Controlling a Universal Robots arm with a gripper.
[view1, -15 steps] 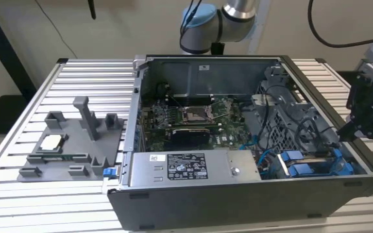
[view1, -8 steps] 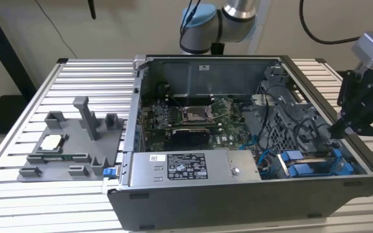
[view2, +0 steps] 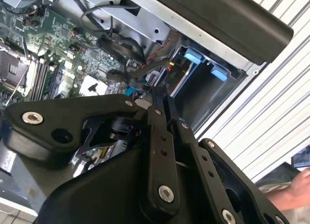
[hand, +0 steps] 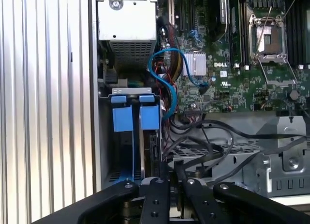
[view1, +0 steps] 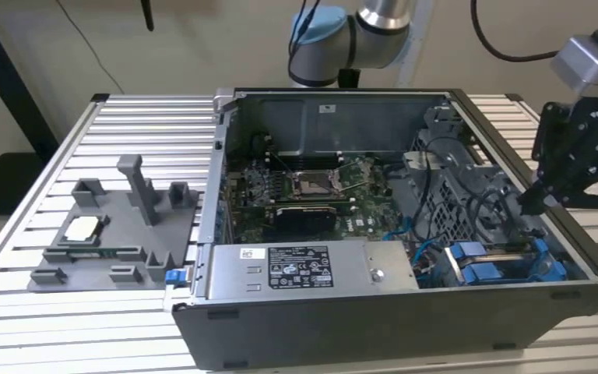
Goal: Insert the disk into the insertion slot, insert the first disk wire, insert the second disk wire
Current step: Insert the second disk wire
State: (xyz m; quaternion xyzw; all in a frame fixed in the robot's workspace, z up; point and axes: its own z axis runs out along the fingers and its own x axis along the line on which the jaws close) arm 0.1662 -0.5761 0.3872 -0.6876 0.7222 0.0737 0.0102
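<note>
The disk [view1: 507, 251] lies in its blue carrier [hand: 131, 118] inside the insertion slot [view1: 491, 269], at the case's front corner on the exterior view's right. Its two blue tabs [view2: 197, 55] stand side by side at the bay mouth. My gripper [view1: 535, 204] hangs over the case's right wall, just above the bay, among black cables [hand: 218, 133]. The fingers [hand: 164, 178] are nearly shut in both wrist views, with a thin black disk wire held between them. A blue wire [hand: 162, 59] loops from the motherboard toward the bay.
The open computer case [view1: 382, 327] rests on a slatted metal table [view1: 91, 327]. A grey power-supply box [view1: 310, 269] lies at its front. A grey fixture tray [view1: 112, 234] stands on the exterior view's left. A person's hand [view2: 290, 190] is beside the table.
</note>
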